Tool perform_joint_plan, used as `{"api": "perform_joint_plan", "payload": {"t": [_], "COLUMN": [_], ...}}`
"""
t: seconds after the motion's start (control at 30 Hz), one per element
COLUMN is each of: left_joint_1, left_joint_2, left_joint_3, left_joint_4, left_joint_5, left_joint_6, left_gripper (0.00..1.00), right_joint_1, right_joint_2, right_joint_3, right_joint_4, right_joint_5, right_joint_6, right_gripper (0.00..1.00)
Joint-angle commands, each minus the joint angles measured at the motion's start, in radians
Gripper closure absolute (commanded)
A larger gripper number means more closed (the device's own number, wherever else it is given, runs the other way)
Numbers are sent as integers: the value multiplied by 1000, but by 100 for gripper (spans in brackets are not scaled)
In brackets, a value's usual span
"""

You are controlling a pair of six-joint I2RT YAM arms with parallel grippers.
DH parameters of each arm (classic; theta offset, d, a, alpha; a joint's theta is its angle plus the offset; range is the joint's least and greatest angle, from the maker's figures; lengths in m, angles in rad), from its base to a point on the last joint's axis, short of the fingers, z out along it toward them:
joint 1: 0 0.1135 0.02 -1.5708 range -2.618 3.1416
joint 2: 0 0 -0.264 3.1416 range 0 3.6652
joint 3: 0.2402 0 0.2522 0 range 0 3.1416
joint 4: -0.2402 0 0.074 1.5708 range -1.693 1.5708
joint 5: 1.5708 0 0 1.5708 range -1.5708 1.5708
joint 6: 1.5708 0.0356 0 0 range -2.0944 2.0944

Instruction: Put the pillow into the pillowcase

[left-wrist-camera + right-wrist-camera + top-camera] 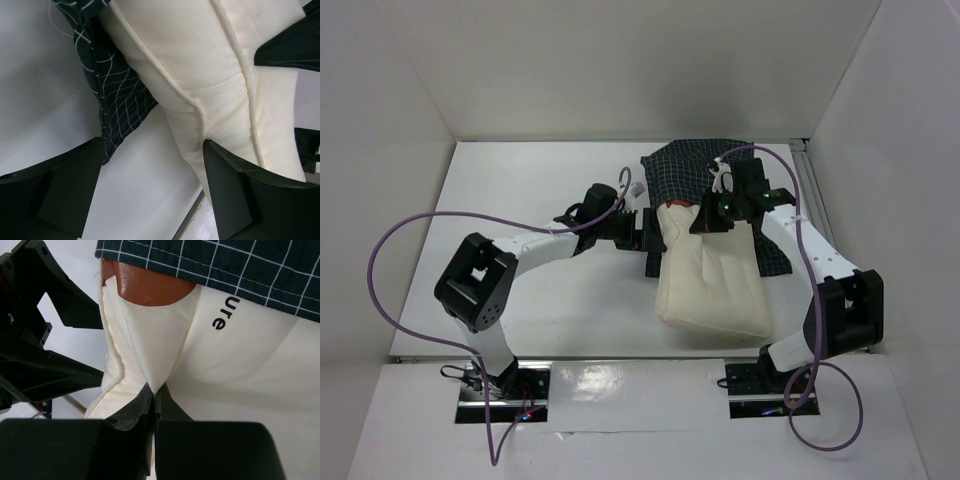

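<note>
- Right end effector (154, 393) is pinched shut on a fold of the pillow (240, 380), which looks soft and light.
- Left end effector (154, 144) gapes wide and holds nothing; the limp pillowcase (117, 95) hem looks best to grip.

Table (540, 180): white, flat, matt; bearing pillowcase (682, 165), dark with thin white grid check, crumpled, far right; pillow (712, 290), cream, plump, right of centre, its far end under the pillowcase's edge.

My right gripper (154, 395) pinches a crease of the pillow (235, 390); the pillowcase (225, 265) overlaps its far end, partly covering a reddish mark (150, 287).
</note>
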Motion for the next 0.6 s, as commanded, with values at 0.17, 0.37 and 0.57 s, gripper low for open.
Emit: {"api": "perform_joint_plan", "payload": {"t": [0.17, 0.37, 0.57], "left_joint_1": [6, 17, 55], "left_joint_2": [20, -41, -124], "left_joint_3": [1, -65, -117], "left_joint_4": [64, 43, 29], "left_joint_5": [18, -127, -161], "left_joint_6": [18, 70, 103], "left_gripper": [10, 13, 0], "right_joint_1": [-10, -10, -10], "right_joint_2": [-78, -69, -69], "right_joint_3": [59, 90, 99], "right_joint_4": [48, 27, 27], "right_joint_5": [-141, -141, -141], "right_joint_6": [4, -6, -6], "right_gripper": [100, 100, 100]}}
